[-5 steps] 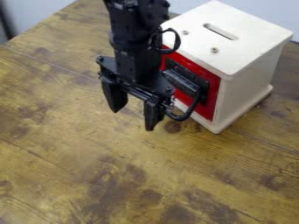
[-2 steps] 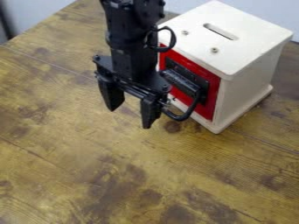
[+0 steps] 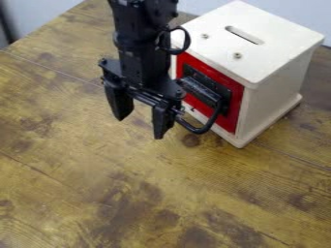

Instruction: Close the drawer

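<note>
**Open gripper in front of the drawer, nothing held**

Camera view. A black gripper [image 3: 139, 114] is seen hanging from a black arm that comes down from the top edge of the frame. Two dark fingers [image 3: 119, 100] point downward over the wooden table [image 3: 77, 184]. The fingers are spread well apart, with bare table visible in the gap between them. Nothing is held between them. The finger nearer the box is seen just beside the drawer's loop handle [image 3: 196, 124]; whether it touches the handle cannot be told from this angle. The fingertips appear to hang a little above the table surface.

The drawer [image 3: 207, 94] is seen at the front face of a cream cube casing [image 3: 265, 60], which stands on the table toward the upper right. Red is shown around a black front plate, and the black loop handle projects from the lower part of that plate toward the gripper. The left part of the drawer front is partly hidden by the arm. How far the drawer stands out from the casing cannot be judged clearly.

A dark slot [image 3: 242, 35] is noted on the casing's top. A loop of black cable [image 3: 173, 40] is seen at the arm's side, above the drawer.
</note>
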`<control>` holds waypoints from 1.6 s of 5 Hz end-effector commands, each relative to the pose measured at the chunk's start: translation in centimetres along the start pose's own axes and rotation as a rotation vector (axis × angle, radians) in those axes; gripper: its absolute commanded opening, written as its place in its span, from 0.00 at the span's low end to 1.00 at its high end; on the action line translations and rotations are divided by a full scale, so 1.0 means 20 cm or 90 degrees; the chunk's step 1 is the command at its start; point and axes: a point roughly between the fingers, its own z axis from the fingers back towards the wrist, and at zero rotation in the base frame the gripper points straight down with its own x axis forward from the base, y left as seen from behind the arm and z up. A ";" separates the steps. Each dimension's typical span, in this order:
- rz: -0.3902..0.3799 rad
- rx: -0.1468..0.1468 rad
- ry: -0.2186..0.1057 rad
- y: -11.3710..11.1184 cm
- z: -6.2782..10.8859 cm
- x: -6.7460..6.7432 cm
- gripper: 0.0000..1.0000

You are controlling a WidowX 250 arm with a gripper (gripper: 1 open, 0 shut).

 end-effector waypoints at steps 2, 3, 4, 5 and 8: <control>0.030 0.000 -0.040 0.09 0.12 0.07 1.00; 0.035 0.000 -0.042 0.10 0.13 0.08 1.00; 0.039 0.001 -0.044 0.11 0.15 0.08 1.00; 0.043 0.003 -0.047 0.12 0.17 0.09 1.00; 0.053 0.007 -0.041 0.16 0.25 0.16 1.00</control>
